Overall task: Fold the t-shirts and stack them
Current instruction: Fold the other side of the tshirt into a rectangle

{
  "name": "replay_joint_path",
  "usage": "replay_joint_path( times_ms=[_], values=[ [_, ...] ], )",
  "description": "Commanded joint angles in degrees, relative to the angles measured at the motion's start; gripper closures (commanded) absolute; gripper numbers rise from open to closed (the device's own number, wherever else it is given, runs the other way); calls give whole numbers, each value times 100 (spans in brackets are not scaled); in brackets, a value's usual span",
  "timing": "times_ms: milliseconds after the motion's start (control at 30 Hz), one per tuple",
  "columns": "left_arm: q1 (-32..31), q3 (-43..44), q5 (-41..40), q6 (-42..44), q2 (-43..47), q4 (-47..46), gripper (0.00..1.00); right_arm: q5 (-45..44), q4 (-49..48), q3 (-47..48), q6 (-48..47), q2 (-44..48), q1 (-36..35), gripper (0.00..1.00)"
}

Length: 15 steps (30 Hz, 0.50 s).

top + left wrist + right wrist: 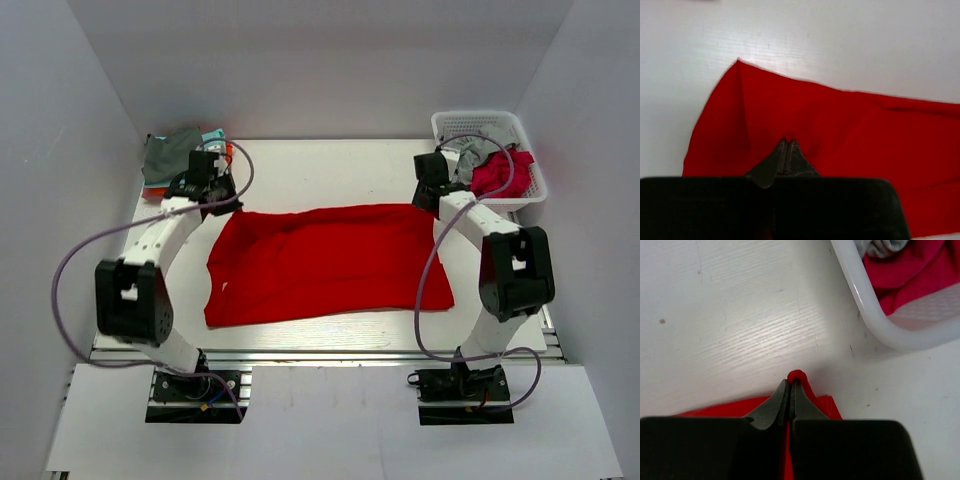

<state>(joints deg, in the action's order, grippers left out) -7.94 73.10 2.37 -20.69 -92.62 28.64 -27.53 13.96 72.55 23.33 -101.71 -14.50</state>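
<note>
1. Looking down from the top camera: red t-shirt (325,262) is spread out, far edge held up off the table by both grippers, mid-table, between the two arms, long side running left to right. Left gripper (230,206) sits at the shirt's far-left corner and right gripper (426,203) at its far-right corner. From this view I cannot tell how far either one is open. A pile of shirts (175,155) in grey, teal and orange sits at the far-left corner of the table (330,170). A white basket (452,122) at far right holds a grey shirt (480,150) and a crimson shirt (500,172).
2. Left wrist camera: left gripper (788,142) has its jaws fully closed, tips together, with a small nip of red t-shirt (850,130) cloth between them. The cloth rises in a fold to a pointed corner at upper left. Bare table (840,40) beyond.
3. Right wrist camera: right gripper (791,383) has its jaws pressed together, pinching the red t-shirt (797,374) edge. A small loop of red pokes out past the tips. The basket (865,310) rim is near at upper right, apart from the fingers, with the crimson shirt (910,275) and a bit of grey shirt (880,246) inside.
</note>
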Motion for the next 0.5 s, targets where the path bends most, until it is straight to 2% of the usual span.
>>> replay_joint_path(
  times_ms=[0,167,467],
  values=[
    [-32,-811,-131,-418,1058,352,100,-148,-235,-564,-57,467,0,100],
    [-32,-1981,-1,-682,2150,536,100,-95,-209,-1076,-4,1109,0,100],
    [-32,-2511,36,-990,3179,1327,100,37,37,-1393,84,1689,0,100]
  ],
)
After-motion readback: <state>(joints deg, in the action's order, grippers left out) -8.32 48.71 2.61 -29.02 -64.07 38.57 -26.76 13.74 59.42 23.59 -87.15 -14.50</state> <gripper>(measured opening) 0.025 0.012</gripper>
